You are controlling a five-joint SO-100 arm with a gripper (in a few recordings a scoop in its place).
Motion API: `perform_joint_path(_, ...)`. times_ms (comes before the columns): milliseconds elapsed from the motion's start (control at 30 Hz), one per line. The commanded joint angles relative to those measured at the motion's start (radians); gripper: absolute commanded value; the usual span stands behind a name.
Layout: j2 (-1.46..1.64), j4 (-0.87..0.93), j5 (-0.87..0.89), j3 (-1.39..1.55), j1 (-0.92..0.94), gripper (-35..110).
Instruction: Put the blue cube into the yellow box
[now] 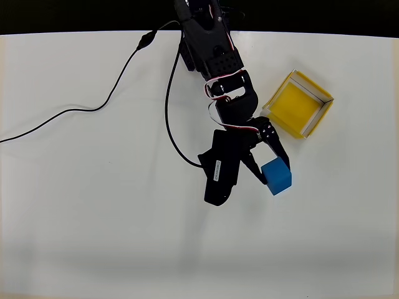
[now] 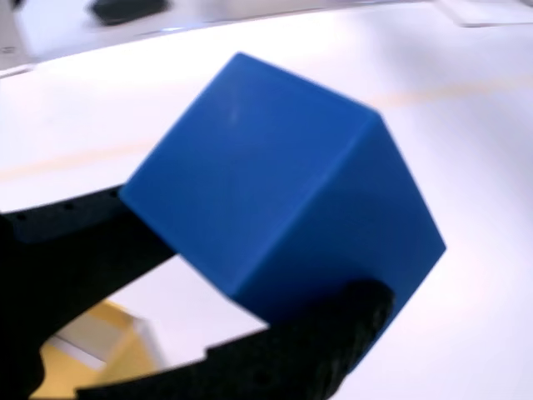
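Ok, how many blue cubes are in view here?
1. The blue cube sits between the hand's fingers, below and left of the yellow box in the overhead view.

I count one blue cube (image 1: pixel 277 176), one yellow box (image 1: pixel 297 104), one black cable (image 1: pixel 93 107) and one white table (image 1: pixel 93 218) under my one gripper (image 1: pixel 267 163), which has two fingers (image 2: pixel 333 333).
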Motion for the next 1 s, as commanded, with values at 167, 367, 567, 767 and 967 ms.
perform_joint_path(167,0.121,0.129,0.13,0.006,-0.296,20)
perform_joint_path(367,0.183,0.256,0.241,0.017,-0.44,21)
perform_joint_path(567,0.221,0.407,0.341,0.017,-0.529,21)
perform_joint_path(767,0.206,0.503,0.402,0.02,-0.551,22)
perform_joint_path(967,0.175,0.554,0.4,0.038,-0.555,22)
